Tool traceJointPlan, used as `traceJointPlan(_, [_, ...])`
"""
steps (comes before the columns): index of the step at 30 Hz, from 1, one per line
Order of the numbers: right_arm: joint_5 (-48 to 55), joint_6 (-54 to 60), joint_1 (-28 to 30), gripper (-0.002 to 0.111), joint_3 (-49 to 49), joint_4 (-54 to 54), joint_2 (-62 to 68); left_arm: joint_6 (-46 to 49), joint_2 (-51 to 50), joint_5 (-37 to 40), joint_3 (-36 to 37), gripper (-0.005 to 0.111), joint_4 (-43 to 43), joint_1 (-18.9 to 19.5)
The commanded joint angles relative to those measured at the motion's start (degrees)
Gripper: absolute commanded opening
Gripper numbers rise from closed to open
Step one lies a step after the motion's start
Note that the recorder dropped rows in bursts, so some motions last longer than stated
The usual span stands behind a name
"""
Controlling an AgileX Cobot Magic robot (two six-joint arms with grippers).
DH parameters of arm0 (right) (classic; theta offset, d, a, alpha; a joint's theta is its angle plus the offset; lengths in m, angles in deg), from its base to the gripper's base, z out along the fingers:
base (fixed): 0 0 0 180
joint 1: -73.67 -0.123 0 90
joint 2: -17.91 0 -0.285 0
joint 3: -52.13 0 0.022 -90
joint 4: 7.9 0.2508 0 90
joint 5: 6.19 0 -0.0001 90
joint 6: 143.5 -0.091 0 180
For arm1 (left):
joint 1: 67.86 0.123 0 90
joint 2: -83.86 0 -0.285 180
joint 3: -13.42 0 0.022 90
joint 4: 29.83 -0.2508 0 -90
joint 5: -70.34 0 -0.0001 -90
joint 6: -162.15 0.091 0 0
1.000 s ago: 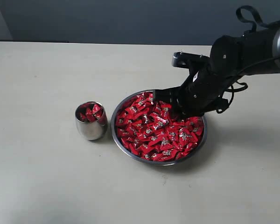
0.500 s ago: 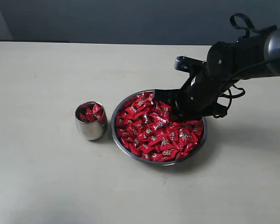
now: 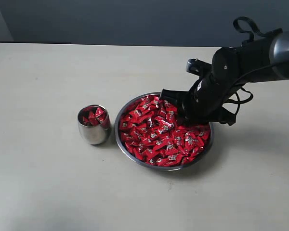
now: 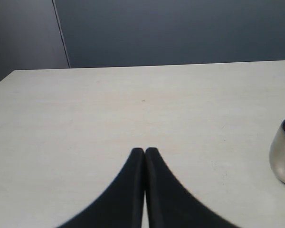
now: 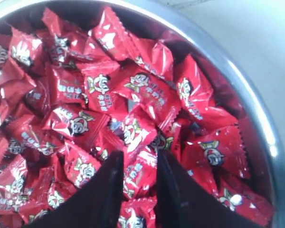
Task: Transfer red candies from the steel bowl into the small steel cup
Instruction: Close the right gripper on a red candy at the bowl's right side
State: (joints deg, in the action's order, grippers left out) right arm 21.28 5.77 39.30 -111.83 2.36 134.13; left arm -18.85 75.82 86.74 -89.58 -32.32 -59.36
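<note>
The red candies [image 3: 159,134] lie heaped in the steel bowl [image 3: 116,137] near the middle of a pale table [image 3: 48,77], and a few more sit inside the small steel cup [image 3: 93,132], which stands upright just left of the bowl. The right gripper [image 5: 138,160] is dipped into the far right part of the heap, its black fingers [image 5: 104,190] a narrow gap apart with a wrapped candy lying between them (whether it is truly pinched I cannot tell). The left gripper [image 4: 145,153], its fingertips pressed together, hangs over bare table with the cup nearby.
</note>
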Motion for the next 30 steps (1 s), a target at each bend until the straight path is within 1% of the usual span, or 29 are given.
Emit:
traceJointPlan(1, [-1.4, -2.5, 0.1, 0.025, 0.3, -0.6, 0.1, -0.1, 0.3, -0.1, 0.2, 0.000, -0.1, -0.1])
traceJointPlan(7, [-2.7, -5.8, 0.1, 0.025, 0.3, -0.6, 0.1, -0.1, 0.3, -0.1, 0.2, 0.000, -0.1, -0.1])
traceJointPlan(12, [-3.3, -6.4, 0.1, 0.019, 0.3, -0.6, 0.1, -0.1, 0.3, -0.1, 0.2, 0.000, -0.1, -0.1])
traceJointPlan(19, [-1.1, -6.4, 0.1, 0.019, 0.3, -1.2, 0.2, -0.1, 0.3, -0.1, 0.2, 0.000, -0.1, -0.1])
traceJointPlan(30, [-1.5, -6.4, 0.1, 0.019, 0.3, -1.3, 1.8, -0.1, 0.3, -0.1, 0.2, 0.000, -0.1, -0.1])
